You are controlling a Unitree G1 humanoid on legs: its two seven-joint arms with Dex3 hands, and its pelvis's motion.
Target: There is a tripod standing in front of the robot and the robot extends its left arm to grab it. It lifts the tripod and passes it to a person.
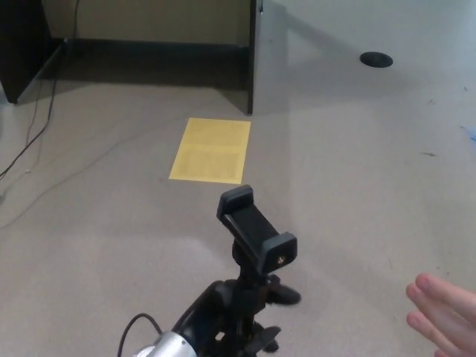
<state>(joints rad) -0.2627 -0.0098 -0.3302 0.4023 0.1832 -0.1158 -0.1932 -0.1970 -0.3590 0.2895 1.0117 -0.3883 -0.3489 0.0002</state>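
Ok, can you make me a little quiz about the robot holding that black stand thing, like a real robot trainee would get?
1. True or false: the robot's black left hand is closed around the stem of the black tripod with a phone clamp on top.
2. Which lies flat on the grey floor beyond the tripod: A) a yellow rectangular sheet of paper, B) a red ball, C) a blue cup?
3. Fill in the word: the person's open hand waits at the picture's lower ____ corner, apart from the tripod.

Key: 1 true; 2 A; 3 right.
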